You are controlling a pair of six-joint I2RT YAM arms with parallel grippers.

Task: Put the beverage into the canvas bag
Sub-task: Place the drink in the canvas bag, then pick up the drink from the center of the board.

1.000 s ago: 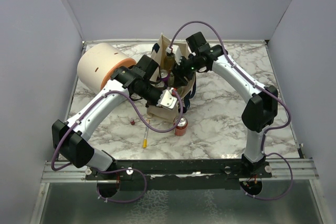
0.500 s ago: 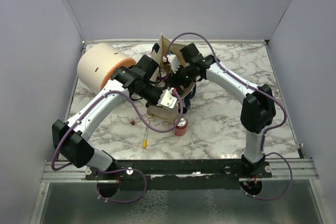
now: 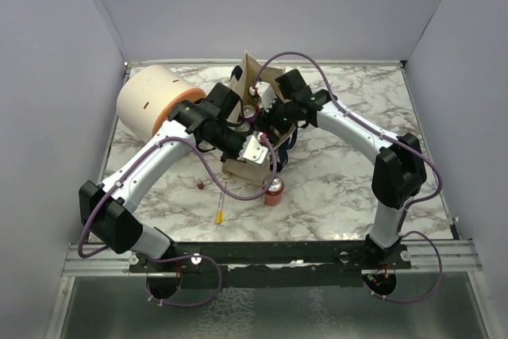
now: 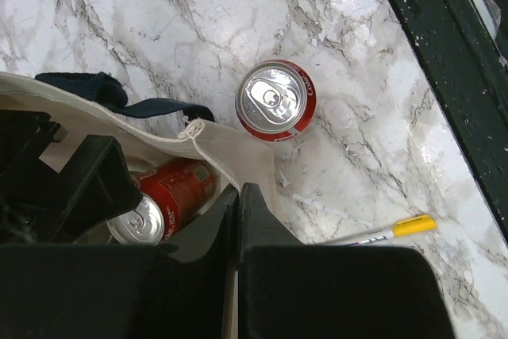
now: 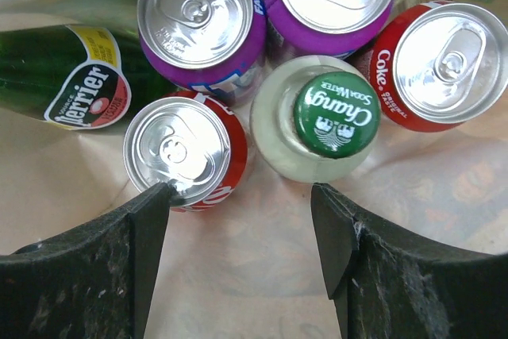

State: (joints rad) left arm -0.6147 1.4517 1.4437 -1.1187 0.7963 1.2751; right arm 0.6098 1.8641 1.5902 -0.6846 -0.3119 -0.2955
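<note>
The cream canvas bag (image 3: 240, 167) stands mid-table with navy handles (image 4: 103, 89). My left gripper (image 4: 238, 196) is shut on the bag's near rim (image 4: 238, 152); it also shows in the top view (image 3: 264, 160). My right gripper (image 5: 242, 196) is open and empty, down inside the bag's mouth (image 3: 256, 113). Below it are a red cola can (image 5: 178, 144), a green-capped clear bottle (image 5: 333, 113), two purple cans (image 5: 198, 9), another red cola can (image 5: 444, 61) and a green bottle lying flat (image 5: 79, 77). One more red can (image 3: 274, 190) stands upright on the table just in front of the bag (image 4: 275, 98).
A cream-and-orange drum (image 3: 155, 101) lies at the back left, close to my left arm. A yellow-capped pen (image 3: 220, 210) and a small red item (image 3: 200, 183) lie on the marble in front of the bag. The black rail (image 4: 444, 53) runs along the near edge.
My right wrist has moved left and lower over the bag's mouth. My left arm, the bag and the red can on the table have not moved.
</note>
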